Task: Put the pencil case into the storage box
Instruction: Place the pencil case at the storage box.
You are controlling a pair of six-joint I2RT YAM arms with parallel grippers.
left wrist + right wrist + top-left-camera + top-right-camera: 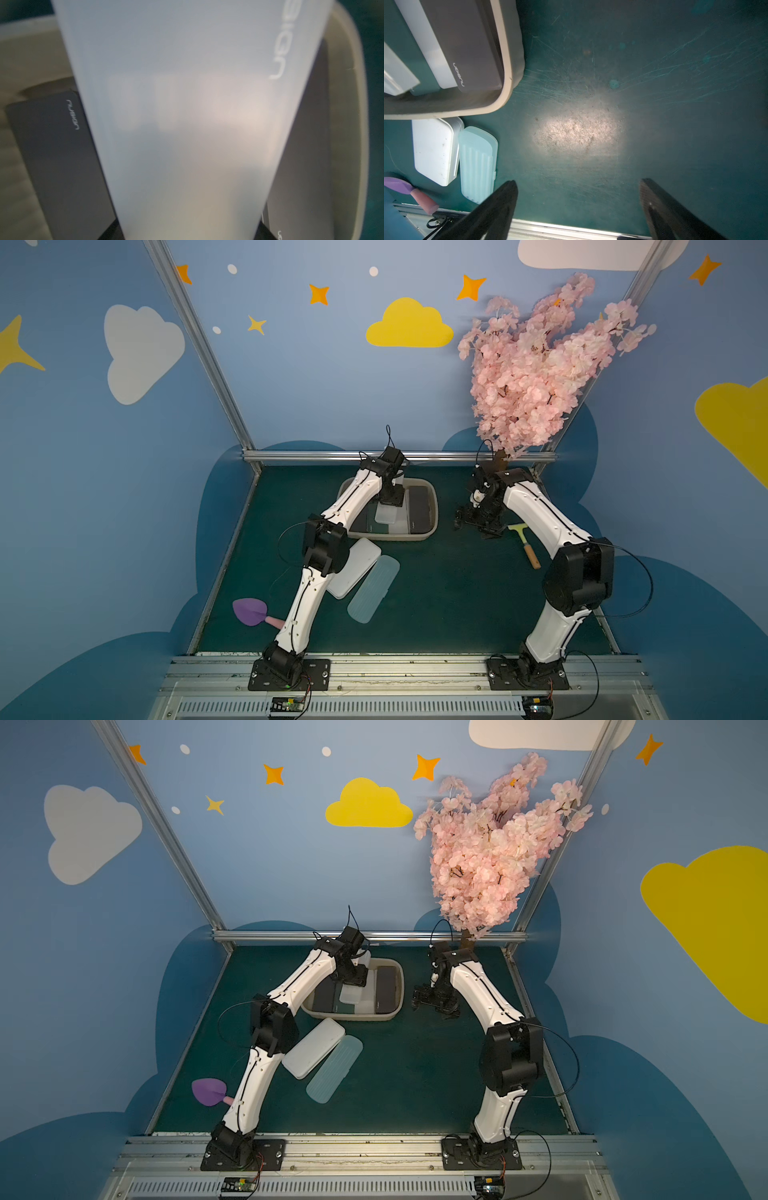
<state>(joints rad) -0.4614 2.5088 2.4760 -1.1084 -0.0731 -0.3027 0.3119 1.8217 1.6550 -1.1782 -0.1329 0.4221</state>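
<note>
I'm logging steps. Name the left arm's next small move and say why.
Probably ease the white case straight down: the left fingers grip it over the box, and it seems to hang above the dark cases lying inside.

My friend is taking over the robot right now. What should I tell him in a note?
Left gripper: shut on the frosted white pencil case, held over the storage box.
Right gripper: open, empty, above the table beside the box.
Done: a dark grey pencil case and others lie in the box.
To do: release the held case into the box; an opaque white pencil case and a pale blue pencil case wait on the table.
</note>
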